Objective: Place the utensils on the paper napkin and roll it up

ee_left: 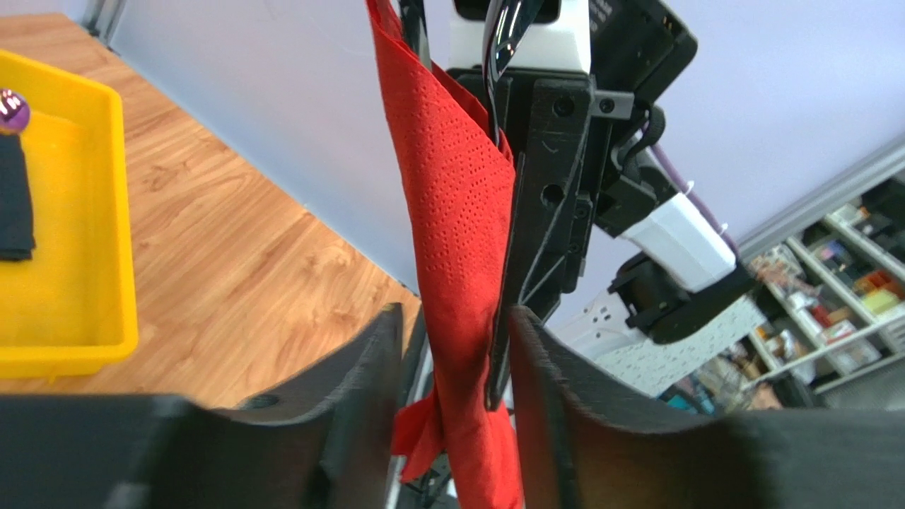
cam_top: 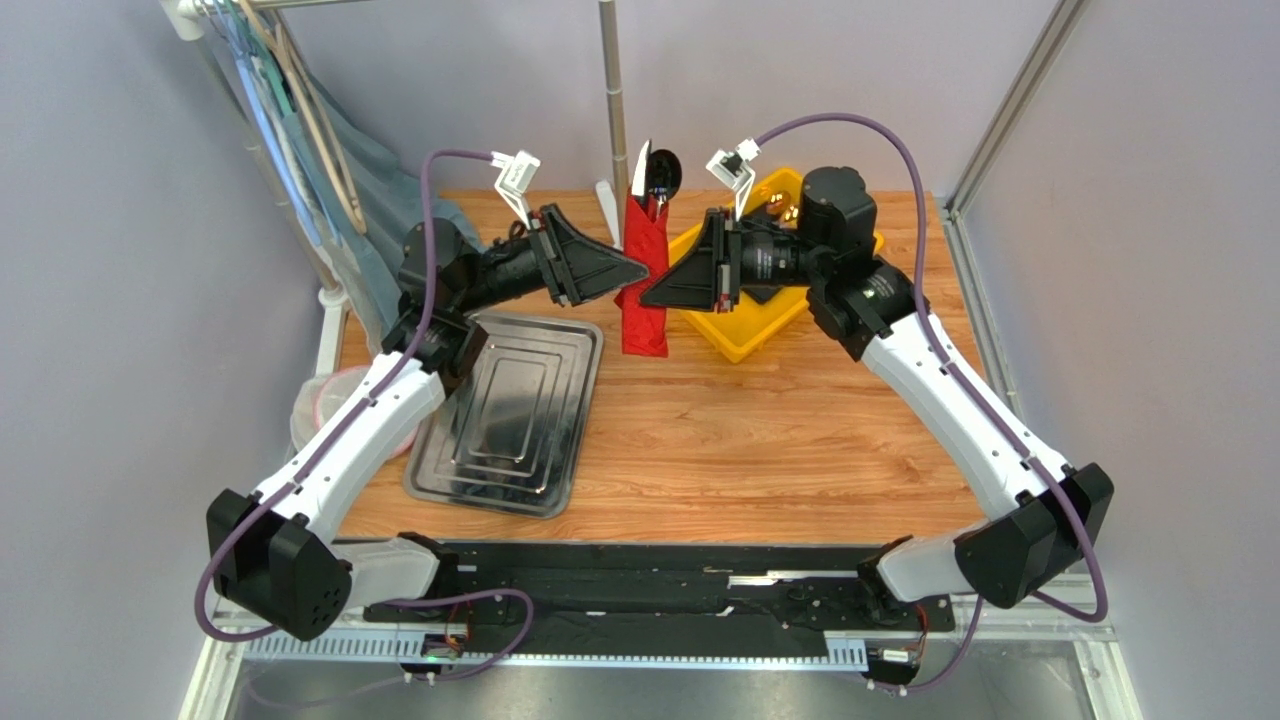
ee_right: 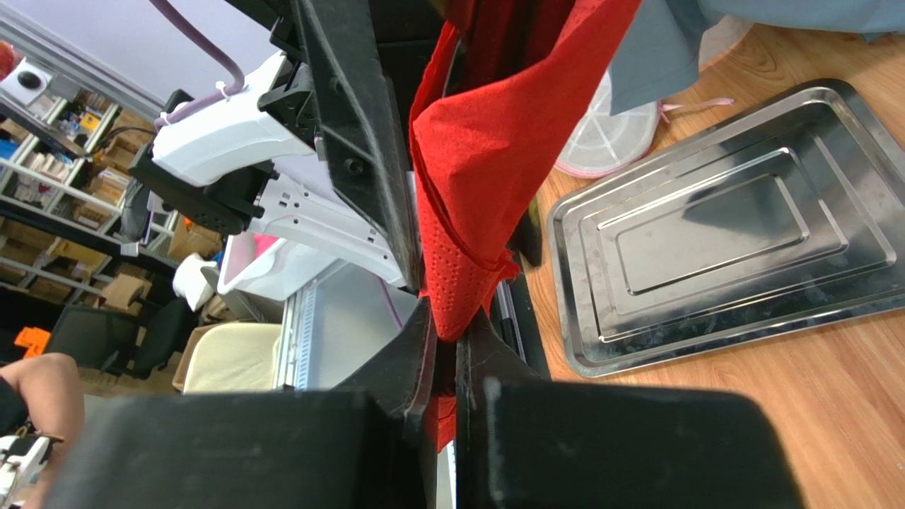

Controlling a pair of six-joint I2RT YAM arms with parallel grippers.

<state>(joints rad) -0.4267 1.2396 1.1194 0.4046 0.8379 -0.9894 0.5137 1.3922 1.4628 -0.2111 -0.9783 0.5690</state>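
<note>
White link shells, black joints on left arm and right arm; black bases at bottom corners. Thin purple cables run along both. Black triangular left gripper and right gripper. Small white wrist brackets upper centre.

Right hand at the bottom of the shot, both black fingers squeezed close together, and the paper napkin is pinched right between them. The red paper runs up from the grip and fans wide toward the top edge, folded over itself with its dotted embossing showing. Pressed along its left side is a long black finger of the left hand, with that arm's white housing behind it. Off to the right, the steel tray lies flat on the wooden table. Just above the tray's near corner sits a pale round lid-like object, partly under grey-blue cloth.
</note>
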